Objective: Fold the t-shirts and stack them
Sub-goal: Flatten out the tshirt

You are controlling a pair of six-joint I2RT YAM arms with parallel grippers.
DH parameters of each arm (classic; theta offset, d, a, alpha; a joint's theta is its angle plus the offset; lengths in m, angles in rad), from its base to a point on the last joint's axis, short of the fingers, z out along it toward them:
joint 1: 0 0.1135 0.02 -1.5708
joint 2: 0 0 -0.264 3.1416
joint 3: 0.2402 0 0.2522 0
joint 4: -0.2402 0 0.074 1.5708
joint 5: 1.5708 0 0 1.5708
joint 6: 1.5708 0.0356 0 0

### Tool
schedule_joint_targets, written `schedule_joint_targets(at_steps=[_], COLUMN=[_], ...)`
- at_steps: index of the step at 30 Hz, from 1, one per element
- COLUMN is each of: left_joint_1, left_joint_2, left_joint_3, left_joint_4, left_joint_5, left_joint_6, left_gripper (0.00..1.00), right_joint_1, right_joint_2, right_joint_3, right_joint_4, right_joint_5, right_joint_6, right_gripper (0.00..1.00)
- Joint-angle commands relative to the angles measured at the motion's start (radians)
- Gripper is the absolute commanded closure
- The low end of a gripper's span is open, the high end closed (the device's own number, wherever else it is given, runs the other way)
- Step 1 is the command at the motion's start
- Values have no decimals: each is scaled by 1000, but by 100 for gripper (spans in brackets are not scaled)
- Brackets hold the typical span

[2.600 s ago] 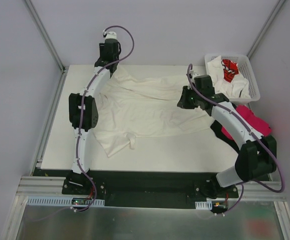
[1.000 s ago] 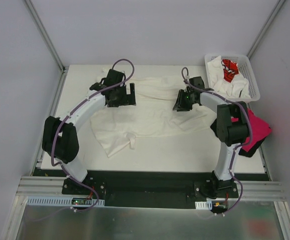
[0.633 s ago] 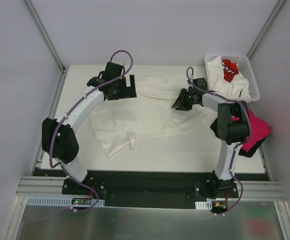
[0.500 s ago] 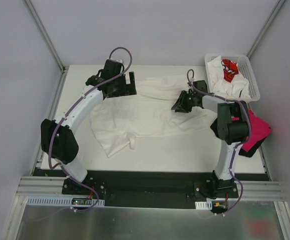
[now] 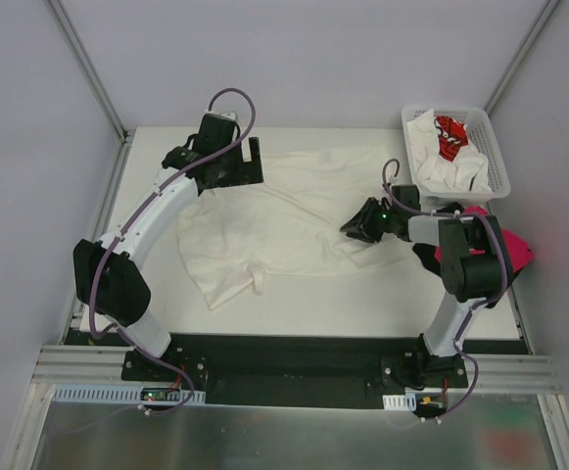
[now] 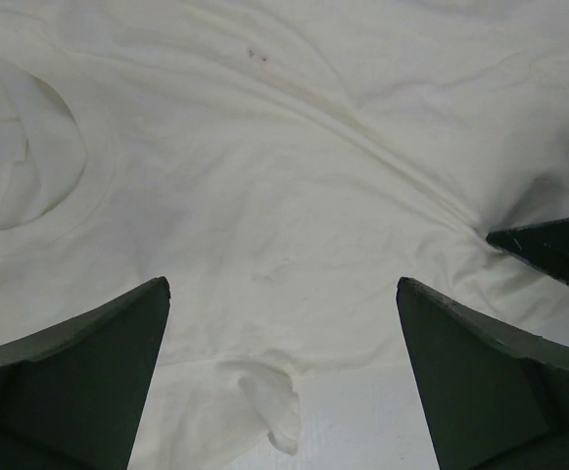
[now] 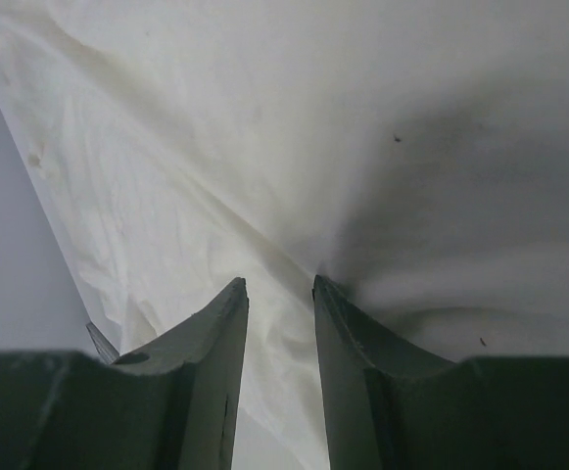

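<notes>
A cream-white t-shirt (image 5: 274, 220) lies spread and wrinkled on the white table. My left gripper (image 5: 237, 164) hovers open over its far left part. In the left wrist view the left gripper (image 6: 282, 286) stands wide over the cloth (image 6: 294, 176), holding nothing. My right gripper (image 5: 359, 228) is low at the shirt's right side. In the right wrist view the right gripper (image 7: 278, 284) has its fingers close together with a fold of the cream cloth (image 7: 264, 147) between them, creases drawn toward the tips. A magenta-pink t-shirt (image 5: 504, 245) lies at the right edge.
A white lattice basket (image 5: 495, 147) at the back right holds white shirts and one with red print (image 5: 450, 134). The right gripper's tip shows at the right edge of the left wrist view (image 6: 558, 250). Grey walls and frame posts surround the table (image 5: 362, 299).
My left gripper has moved toward the near edge and slightly right, over the cloth. My right gripper has come down onto the shirt's right part.
</notes>
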Motion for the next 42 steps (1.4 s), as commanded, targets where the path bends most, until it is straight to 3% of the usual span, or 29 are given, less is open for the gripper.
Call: schedule_joint_targets(at_steps=[1,9,18,25,29,32,42], left_joint_1=[2,2,2,0,2,0,2], left_joint_2=[-87,-130,-107,-103,-130,-153,-190], left_joint_3=[21,5,-48,-64,-80,-91,-113], left_joint_4=[-10,-10,-4,13,25,29,31], left_joint_5=[-29,-30,0,31,33,28,28], left_joint_6=[12,9,-28,-63,-58,-46,-43], left_gripper=[1,1,1,1,1,1,1], right_joint_1=[-2,-2,-4,-25,-45,-57,-67], right_joint_2=[-148,-438,-492,-224,49,157,353], right_joint_3=[-171,-333,-137,171,392,515,683], right_joint_4=[-10,-105,-223,-231,-260,-270,-277], right_joint_5=[31,69,152,215,108,43,-15], right_joint_6=[6,-20,-106,-156,-143,-100,-61], right_gripper=[63,62,57,60,64,66,66])
